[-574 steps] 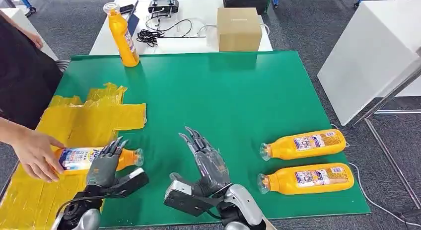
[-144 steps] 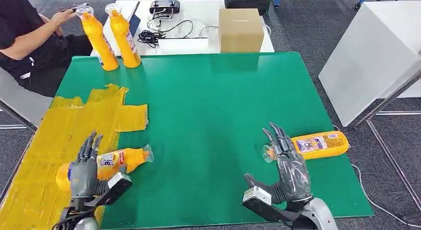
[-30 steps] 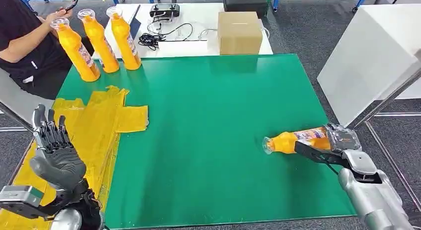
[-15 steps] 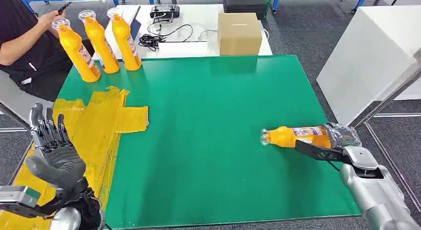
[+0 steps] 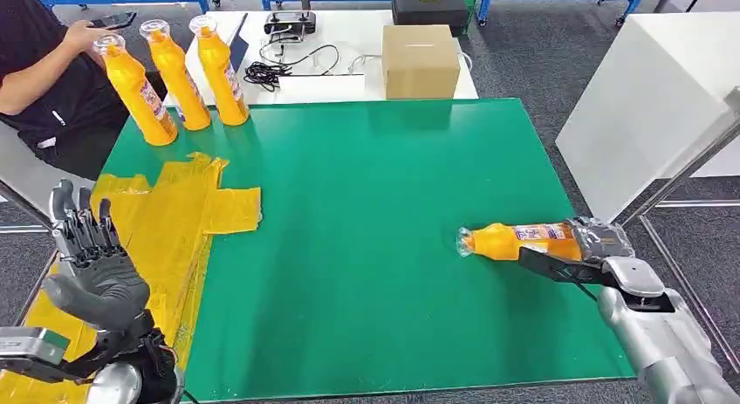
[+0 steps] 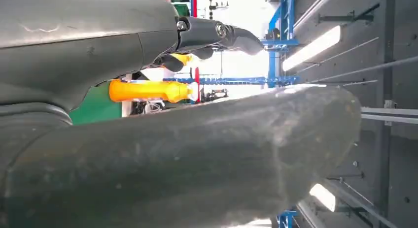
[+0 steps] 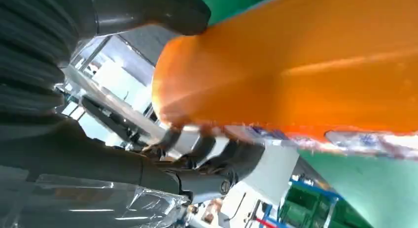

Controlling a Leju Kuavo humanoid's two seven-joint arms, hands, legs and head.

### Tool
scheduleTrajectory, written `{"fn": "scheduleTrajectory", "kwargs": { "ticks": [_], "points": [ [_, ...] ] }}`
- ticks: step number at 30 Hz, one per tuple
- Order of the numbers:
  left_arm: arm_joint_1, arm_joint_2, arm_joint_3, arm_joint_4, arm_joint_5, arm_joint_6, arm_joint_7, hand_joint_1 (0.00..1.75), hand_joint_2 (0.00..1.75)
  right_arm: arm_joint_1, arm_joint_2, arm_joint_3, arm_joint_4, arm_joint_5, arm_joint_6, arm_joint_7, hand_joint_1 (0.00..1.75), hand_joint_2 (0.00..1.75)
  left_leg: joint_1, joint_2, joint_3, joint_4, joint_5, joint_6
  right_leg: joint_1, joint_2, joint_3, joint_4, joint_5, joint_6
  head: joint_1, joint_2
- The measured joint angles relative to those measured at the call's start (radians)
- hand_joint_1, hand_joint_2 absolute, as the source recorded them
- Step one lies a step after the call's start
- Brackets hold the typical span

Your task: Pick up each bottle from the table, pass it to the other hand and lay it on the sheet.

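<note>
We have our right hand at one orange bottle [image 5: 522,241] near the right edge of the green table [image 5: 375,203].

Our right fingers [image 7: 217,144] are open around the bottle's base end, and it points cap-first toward the table's middle, lying about level; we cannot tell whether it touches the surface. Our left hand [image 5: 92,269] is raised over the table's front left corner, fingers [image 5: 80,225] upright, close together and holding nothing. Under it the yellow sheet [image 5: 166,216] covers the left side of the table. Three more orange bottles [image 5: 179,72] stand upright at the far left corner, beside a seated person [image 5: 44,81]. Beyond the far edge, a cardboard box [image 5: 421,59] sits on a white table [image 5: 336,77].
</note>
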Motion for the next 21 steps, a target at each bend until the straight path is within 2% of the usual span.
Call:
{"fn": "scheduleTrajectory", "kwargs": {
  "ticks": [12,21],
  "points": [
    [-0.014,0.005,-0.011,0.01,0.025,-0.003,-0.006,0.0,0.0,0.007,-0.037,0.055,0.026,-0.027,0.045,-0.06,0.0,1.75,0.001,0.002,0.004,0.0,-0.002,0.0,0.001,0.001,0.003,-0.002,0.0,0.0,0.0,0.0],
    [-0.021,0.011,-0.02,0.02,0.04,-0.007,-0.016,0.0,0.0,-0.003,-0.057,0.097,0.034,-0.044,0.048,-0.06,0.0,1.75,0.003,0.002,0.007,0.0,-0.002,0.001,0.003,0.001,0.008,-0.005,0.0,0.0,0.0,0.0]
  ]
}}
